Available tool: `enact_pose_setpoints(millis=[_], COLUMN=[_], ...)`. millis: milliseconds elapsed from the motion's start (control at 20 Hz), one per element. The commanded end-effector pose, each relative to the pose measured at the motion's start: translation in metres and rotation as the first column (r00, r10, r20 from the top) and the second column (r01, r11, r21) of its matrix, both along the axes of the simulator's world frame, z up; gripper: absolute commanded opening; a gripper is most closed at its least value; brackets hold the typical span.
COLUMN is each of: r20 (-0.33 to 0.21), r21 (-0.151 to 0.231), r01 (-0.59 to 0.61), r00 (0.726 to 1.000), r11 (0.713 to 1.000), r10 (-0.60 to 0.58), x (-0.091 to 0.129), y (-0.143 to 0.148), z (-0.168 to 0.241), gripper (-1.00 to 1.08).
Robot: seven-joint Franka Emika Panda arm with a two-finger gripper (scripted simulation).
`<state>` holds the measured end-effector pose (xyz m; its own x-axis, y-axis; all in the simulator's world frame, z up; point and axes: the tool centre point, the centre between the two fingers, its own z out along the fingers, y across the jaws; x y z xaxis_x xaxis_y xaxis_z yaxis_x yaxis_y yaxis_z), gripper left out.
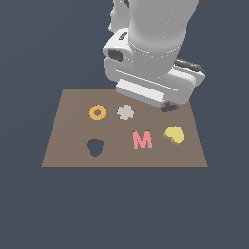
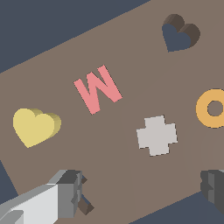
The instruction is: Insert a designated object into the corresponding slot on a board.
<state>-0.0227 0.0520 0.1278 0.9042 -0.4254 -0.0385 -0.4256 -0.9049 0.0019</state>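
Your claw hangs wide, empty, near the heart: stiff, light-looking; pinch its flat sides.

Ext. view: arm covers the board edge at 12 o'clock, and the tool's fingers are mostly hidden. Wrist view: orange ring cut by frame at 3 o'clock; one finger partly cropped.
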Motion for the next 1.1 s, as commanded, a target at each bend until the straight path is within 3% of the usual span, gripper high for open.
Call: enact_pose_setpoints(millis=[0, 250, 500, 750, 1050], r20=[0.002, 0.006, 0.011, 0.017, 0.024], r21=[-0.002, -0.006, -0.010, -0.013, -0.014], r01=[0.079, 0.235, 0.389, 0.537, 0.689], r00=[0.997, 0.972, 0.921, 0.844, 0.725], r11=[0.997, 0.972, 0.921, 0.844, 0.725], r10=[-0.079, -0.235, -0.389, -0.537, -0.688], x=[0.000, 0.004, 0.012, 0.023, 0.040], y=[0.010, 0.029, 0.049, 0.067, 0.085], z=[-0.005, -0.017, -0.028, -0.040, -0.054], gripper=[1.00, 1.00, 1.00, 1.00, 1.00])
